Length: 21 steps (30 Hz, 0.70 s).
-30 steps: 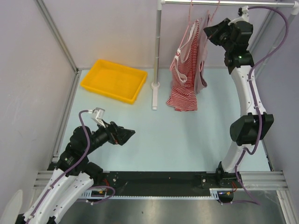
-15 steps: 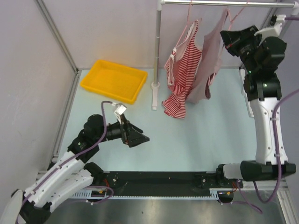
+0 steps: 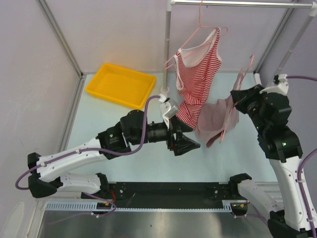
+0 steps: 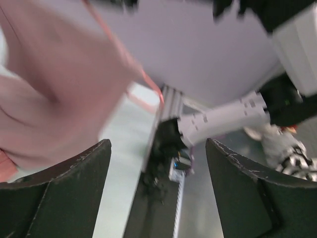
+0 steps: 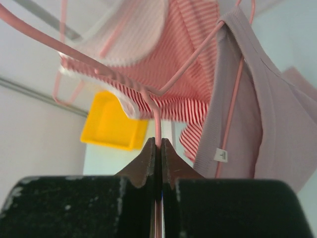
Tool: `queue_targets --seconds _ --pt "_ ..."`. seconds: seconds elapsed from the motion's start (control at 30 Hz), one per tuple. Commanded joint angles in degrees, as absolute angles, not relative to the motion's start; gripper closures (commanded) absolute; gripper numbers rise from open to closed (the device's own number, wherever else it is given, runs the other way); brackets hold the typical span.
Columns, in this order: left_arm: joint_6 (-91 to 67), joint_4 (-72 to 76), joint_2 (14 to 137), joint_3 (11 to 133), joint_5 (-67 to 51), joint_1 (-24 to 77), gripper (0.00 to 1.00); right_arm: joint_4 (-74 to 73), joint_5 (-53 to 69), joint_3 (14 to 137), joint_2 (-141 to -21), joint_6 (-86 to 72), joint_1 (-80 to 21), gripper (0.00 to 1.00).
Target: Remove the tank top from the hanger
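A pale pink tank top (image 3: pixel 215 121) hangs on a pink wire hanger (image 3: pixel 246 69), off the rail and held in the air at the right. My right gripper (image 3: pixel 238 96) is shut on the hanger's stem (image 5: pixel 157 124); the top drapes to its right in the right wrist view (image 5: pixel 257 124). My left gripper (image 3: pixel 190 145) is open, just left of and below the pink top. In the left wrist view its jaws (image 4: pixel 158 173) stand wide apart and empty, with blurred pink fabric (image 4: pixel 49 94) at the upper left.
A red-and-white striped tank top (image 3: pixel 198 79) hangs on another pink hanger from the metal rail (image 3: pixel 237 4). The rail's white post (image 3: pixel 167 49) stands at the middle back. A yellow tray (image 3: pixel 121 84) sits at the back left. Walls enclose the table.
My right arm has taken the hanger with the pink top off the rail and lowered it toward the near right. My left arm has stretched right, up to the pink top.
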State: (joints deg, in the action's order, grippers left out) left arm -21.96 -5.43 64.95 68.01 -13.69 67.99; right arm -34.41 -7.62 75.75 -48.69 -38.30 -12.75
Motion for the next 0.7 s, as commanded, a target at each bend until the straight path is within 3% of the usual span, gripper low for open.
queue_targets --seconds 0.0,0.07,0.2,0.4,0.47,0.6,0.67 --pt "-16.6 -6.1 71.5 78.6 -3.2 68.8 0.14 -35.0 -16.1 70.6 -46.8 -40.5 -21.2 1.00" --pt "-15.0 -9.7 74.9 85.2 -4.7 68.7 0.14 -34.8 -18.4 70.1 -46.9 -40.5 -24.4 1.00" --pt "-11.9 -18.0 80.7 95.2 -11.4 68.6 0.26 -33.8 -18.9 69.9 -46.8 -39.8 -30.7 1.00" --pt "-9.6 -10.8 73.9 78.8 -12.3 68.6 0.41 -30.9 -10.2 70.4 -45.1 -39.8 -31.3 1.00" --pt "-9.3 -8.3 71.3 74.6 -13.0 68.6 0.41 -30.8 -9.1 71.6 -44.6 -40.1 -31.3 1.00" --pt "-8.0 -2.4 72.3 69.1 -15.3 68.8 0.22 -30.2 -6.6 73.2 -44.6 -41.1 -31.3 1.00" --pt "-7.6 -1.7 74.3 69.2 -14.4 69.1 0.20 -29.7 -5.7 73.3 -44.6 -41.4 -31.3 1.00"
